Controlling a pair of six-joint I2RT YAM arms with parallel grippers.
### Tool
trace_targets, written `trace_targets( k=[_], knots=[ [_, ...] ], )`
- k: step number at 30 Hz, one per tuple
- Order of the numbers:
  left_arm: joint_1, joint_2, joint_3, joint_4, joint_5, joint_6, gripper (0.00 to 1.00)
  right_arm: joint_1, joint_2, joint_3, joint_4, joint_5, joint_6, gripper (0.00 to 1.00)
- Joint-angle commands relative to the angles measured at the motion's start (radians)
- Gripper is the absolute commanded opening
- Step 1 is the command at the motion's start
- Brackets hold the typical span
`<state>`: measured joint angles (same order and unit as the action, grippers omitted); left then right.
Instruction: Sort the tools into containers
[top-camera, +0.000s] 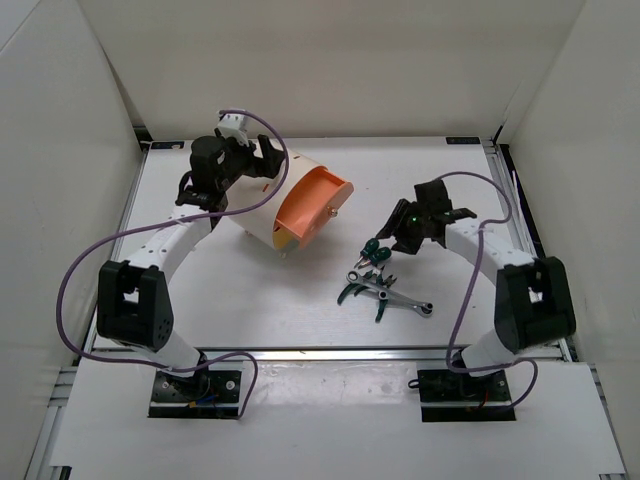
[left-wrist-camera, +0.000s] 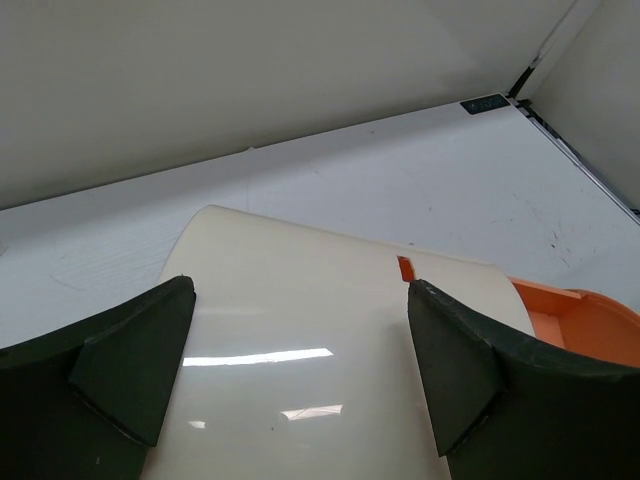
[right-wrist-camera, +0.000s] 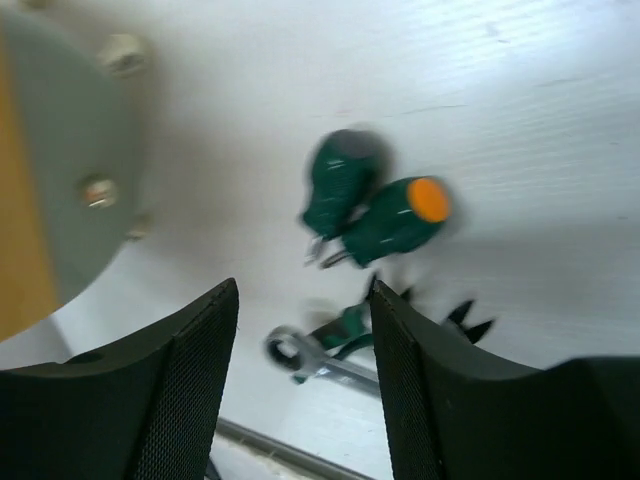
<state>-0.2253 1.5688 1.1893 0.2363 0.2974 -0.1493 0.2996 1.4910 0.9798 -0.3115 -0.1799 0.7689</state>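
The drum-shaped cabinet (top-camera: 268, 200) lies on its side toward the back left of the white desk (top-camera: 250, 300), its cream curved wall up and its peach-orange face (top-camera: 312, 205) turned toward the middle of the desk. The left gripper (top-camera: 262, 158) sits at the drum's rear end. In the left wrist view its fingers (left-wrist-camera: 130, 370) are spread wide with the cream wall running between them; whether they press on it cannot be told. The tools lie in a loose cluster right of the drum and apart from it, all on the desk and none in a drawer. Two green round-headed pieces (top-camera: 374, 250) lie side by side nearest the drum, one showing an orange end cap (right-wrist-camera: 428, 199). Below them are the dark-green-handled pliers (top-camera: 355, 290), the silver ratchet wrench (top-camera: 408, 301) and the cutters (top-camera: 382, 306), close together. The right gripper (top-camera: 393, 238) hovers just beside the round-headed pieces, its fingers (right-wrist-camera: 190, 390) parted with only bare desk between them. The right wrist view is blurred, yet a grey-green drawer (right-wrist-camera: 70, 170) with small brass knobs (right-wrist-camera: 98, 190) shows at its left edge.
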Motion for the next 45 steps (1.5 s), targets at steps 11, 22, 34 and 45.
trace_targets(
  k=[11,22,34,45],
  knots=[
    [0.006,-0.035,-0.063,-0.124,-0.024,-0.029,0.99,-0.005,0.236,0.077,-0.103,0.094,0.041,0.63],
    [0.006,-0.035,-0.094,-0.103,-0.015,-0.039,0.99,-0.005,0.362,0.112,-0.086,0.062,0.084,0.56],
    [0.006,-0.042,-0.1,-0.097,-0.018,-0.036,0.99,-0.083,0.258,0.017,-0.081,0.082,0.035,0.0],
    [0.006,-0.059,-0.115,-0.094,-0.024,-0.03,0.99,-0.247,0.019,0.121,-0.001,0.05,-0.02,0.0]
  ],
)
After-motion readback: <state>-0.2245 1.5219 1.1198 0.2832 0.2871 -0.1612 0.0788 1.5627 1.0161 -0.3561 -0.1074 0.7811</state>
